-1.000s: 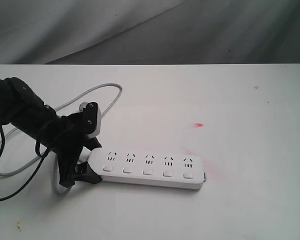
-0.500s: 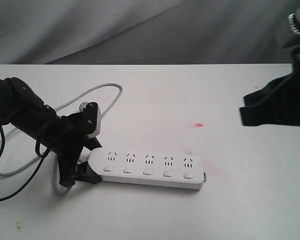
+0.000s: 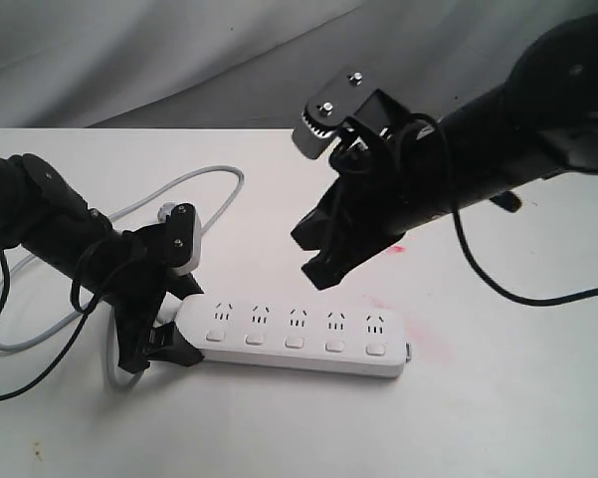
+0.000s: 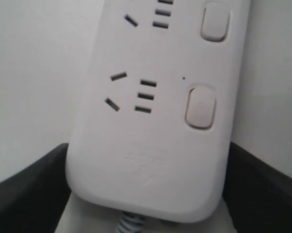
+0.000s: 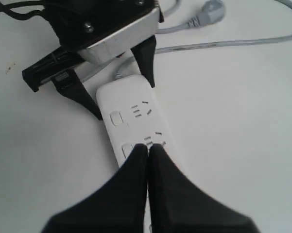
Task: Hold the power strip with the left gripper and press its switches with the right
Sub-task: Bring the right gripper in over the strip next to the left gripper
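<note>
Around the middle of the white table (image 3: 498,418), the strip (image 3: 308,354) lies flat with its sockets up and its length running left to right. Five switches (image 3: 255,340) sit in a row along its near edge, one below each socket set. A faint red smear marks the table just beside the strip's right end.

At the left end, where the cord leaves, the left gripper (image 3: 179,324) is closed on the strip. The left wrist view shows one black finger (image 4: 29,189) against each long side.

Further back and higher, the right gripper (image 3: 316,269) hangs over the strip. Its two fingers are pressed together and hold nothing. In the right wrist view the tips lie over the second socket set from the cord end. The exterior view shows them raised clear of the strip.

Behind the left arm the grey cord (image 3: 209,177) loops across the table, with the plug (image 3: 165,211) lying inside the loop. Grey cloth (image 3: 179,60) hangs beyond the table's far edge.
</note>
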Robot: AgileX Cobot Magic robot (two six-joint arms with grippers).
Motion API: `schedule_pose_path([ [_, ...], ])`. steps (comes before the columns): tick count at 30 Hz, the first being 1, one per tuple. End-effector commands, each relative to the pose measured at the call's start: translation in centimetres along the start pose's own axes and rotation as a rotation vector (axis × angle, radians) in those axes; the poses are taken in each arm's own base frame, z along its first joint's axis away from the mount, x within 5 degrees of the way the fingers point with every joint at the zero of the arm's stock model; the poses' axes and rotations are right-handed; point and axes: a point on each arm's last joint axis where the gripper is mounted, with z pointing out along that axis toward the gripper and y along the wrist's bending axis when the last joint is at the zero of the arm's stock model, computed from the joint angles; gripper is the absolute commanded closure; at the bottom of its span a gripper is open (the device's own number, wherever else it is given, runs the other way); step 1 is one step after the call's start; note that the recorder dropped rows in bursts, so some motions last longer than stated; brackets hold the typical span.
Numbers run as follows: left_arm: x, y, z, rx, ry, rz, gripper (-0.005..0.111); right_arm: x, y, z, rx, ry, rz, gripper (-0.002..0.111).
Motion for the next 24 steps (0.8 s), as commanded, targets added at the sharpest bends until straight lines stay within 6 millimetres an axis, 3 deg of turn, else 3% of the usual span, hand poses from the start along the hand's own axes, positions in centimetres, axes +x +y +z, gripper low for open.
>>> schedule_pose_path([
  [1, -0.2, 0.1, 0.1, -0.003, -0.009, -0.011, 0.051, 0.0, -0.3, 2.9, -0.077, -0.065, -0.028, 0.108],
  [3, -0.2, 0.1, 0.1, -0.003, -0.009, -0.011, 0.051, 0.3, -0.4, 4.1, -0.099, -0.082, -0.071, 0.108],
  [4, -0.2, 0.1, 0.1, -0.003, -0.009, -0.011, 0.051, 0.5, -0.2, 5.4, -0.096, -0.079, -0.155, 0.108],
  [8, -0.2, 0.1, 0.1, -0.003, -0.009, -0.011, 0.051, 1.1, 1.4, 9.0, -0.061, -0.030, -0.224, 0.108],
  [16, -0.2, 0.1, 0.1, -0.003, -0.009, -0.011, 0.051, 1.0, 2.3, 10.7, 0.070, -0.018, -0.276, 0.108],
  [20, -0.2, 0.1, 0.1, -0.003, -0.009, -0.011, 0.051, 0.9, 2.3, 10.7, 0.069, -0.020, -0.271, 0.095],
  [24, -0.2, 0.1, 0.1, -0.003, -0.009, -0.011, 0.051, 0.9, 2.3, 10.7, 0.069, -0.028, -0.243, 0.074],
])
